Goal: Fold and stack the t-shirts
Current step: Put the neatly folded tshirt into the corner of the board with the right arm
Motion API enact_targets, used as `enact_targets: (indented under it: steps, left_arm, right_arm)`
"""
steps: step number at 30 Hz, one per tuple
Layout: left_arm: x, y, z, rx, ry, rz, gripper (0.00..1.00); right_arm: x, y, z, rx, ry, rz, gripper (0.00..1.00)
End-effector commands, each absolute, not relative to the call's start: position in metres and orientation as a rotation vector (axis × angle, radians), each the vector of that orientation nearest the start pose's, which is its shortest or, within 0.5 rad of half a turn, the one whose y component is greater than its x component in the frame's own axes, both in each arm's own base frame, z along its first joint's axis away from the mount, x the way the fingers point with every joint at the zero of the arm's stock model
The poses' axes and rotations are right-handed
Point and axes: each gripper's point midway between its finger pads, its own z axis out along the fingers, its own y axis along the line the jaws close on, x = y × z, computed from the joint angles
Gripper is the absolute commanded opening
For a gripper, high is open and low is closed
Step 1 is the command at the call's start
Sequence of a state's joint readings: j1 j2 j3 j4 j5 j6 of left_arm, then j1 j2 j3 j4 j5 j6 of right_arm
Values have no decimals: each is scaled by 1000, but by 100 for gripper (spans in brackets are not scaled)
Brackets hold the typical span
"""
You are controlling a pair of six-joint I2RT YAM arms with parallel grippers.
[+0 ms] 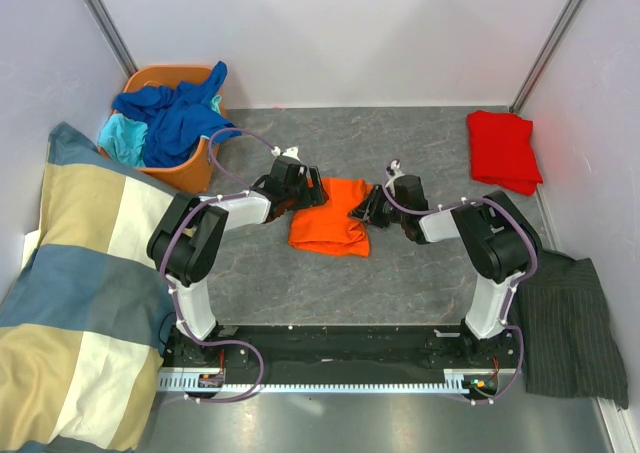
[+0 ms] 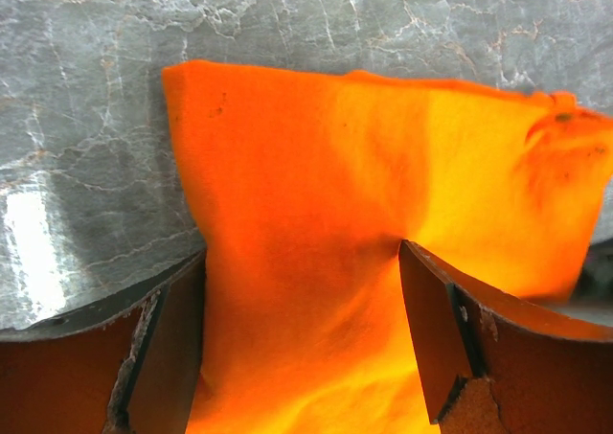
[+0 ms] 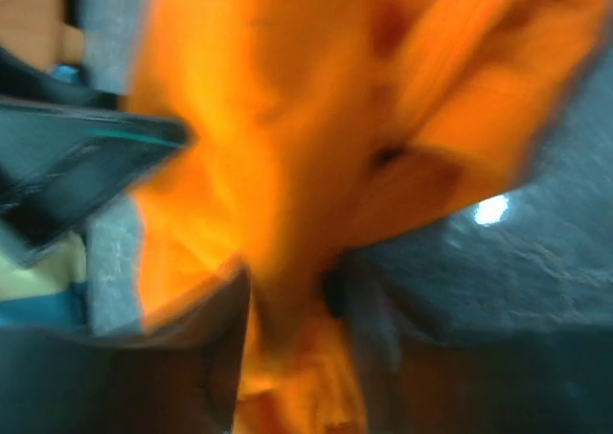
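Orange t-shirt (image 1: 330,228) between basket (image 1: 196,170), red t-shirt (image 1: 503,149)

Top cam: fixed, high, behind the arm bases (image 1: 197,325). It looks down and fwd over the whole table (image 1: 420,273) from far off, w/ both arms in full. L wrist cam: just behind the left gripper (image 2: 302,252), looks out along its fingers, v. close, w/ the shirt (image 2: 316,166) filling the view ahead of the tips. R wrist cam: same spot behind the right gripper (image 3: 287,290), closer still, blurred. All 3 views share the shirt.
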State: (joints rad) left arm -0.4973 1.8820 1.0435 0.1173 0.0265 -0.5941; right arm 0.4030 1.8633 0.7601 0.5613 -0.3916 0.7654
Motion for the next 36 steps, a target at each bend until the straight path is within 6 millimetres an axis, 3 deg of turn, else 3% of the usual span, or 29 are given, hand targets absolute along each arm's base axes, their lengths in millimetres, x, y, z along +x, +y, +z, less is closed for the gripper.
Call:
enact_targets:
  steps: [1,3,7,10,11,13,14,15,16,17,19,20,21,22,24,25,26,28,30,31,36]
  left_arm:
    - [346,-220,-31,-96,2634,-408,84]
    - [346,-220,-32,-96,2636,-409,84]
    - [346,-220,-26,-94,2629,-413,88]
    - [350,-219,1,-100,2589,-422,100]
    - [352,-214,13,-118,2569,-397,100]
    - [359,-212,54,-135,2480,-422,100]
    - [360,-206,67,-147,2455,-409,100]
    - [362,-204,93,-150,2392,-430,100]
    - [363,-200,103,-152,2370,-432,100]
    - [364,-196,111,-163,2350,-433,100]
    - [360,-189,128,-161,2321,-436,100]
    - [359,-186,132,-164,2314,-434,100]
    - [356,-184,134,-161,2316,-432,100]
    - [352,-182,136,-161,2313,-436,100]
    - [344,-180,134,-167,2333,-442,100]
    - [338,-182,134,-159,2342,-472,100]
    - [334,-184,134,-166,2346,-492,100]
    - [323,-184,131,-166,2359,-523,100]
    - [317,-182,131,-171,2361,-526,100]
    - [314,-180,128,-170,2370,-520,100]
    - [306,-174,124,-158,2385,-497,100]
  right_arm:
    - [317,241,-40,249,2568,957,16]
    - [318,242,-42,241,2570,967,0]
    - [322,244,-38,194,2563,957,0]
    - [335,237,-31,157,2566,865,0]
    - [347,238,-21,139,2541,846,0]
    - [356,228,-13,100,2545,740,0]
    - [373,228,4,82,2506,711,0]
    - [375,221,9,79,2530,653,0]
    - [383,209,12,47,2530,551,0]
    - [406,207,34,42,2481,511,0]
    - [413,189,40,26,2522,392,0]
    - [440,175,62,20,2465,296,0]
    - [437,163,55,16,2531,223,0]
    - [462,156,80,27,2481,188,0]
    - [469,130,76,-12,2531,12,0]
    - [488,123,98,-7,2484,-28,0]
    - [490,104,94,-16,2505,-161,0]
    - [507,87,114,4,2456,-253,0]
    - [514,66,117,21,2450,-358,0]
    - [522,55,128,53,2424,-381,0]
    - [534,16,136,73,2394,-546,0]
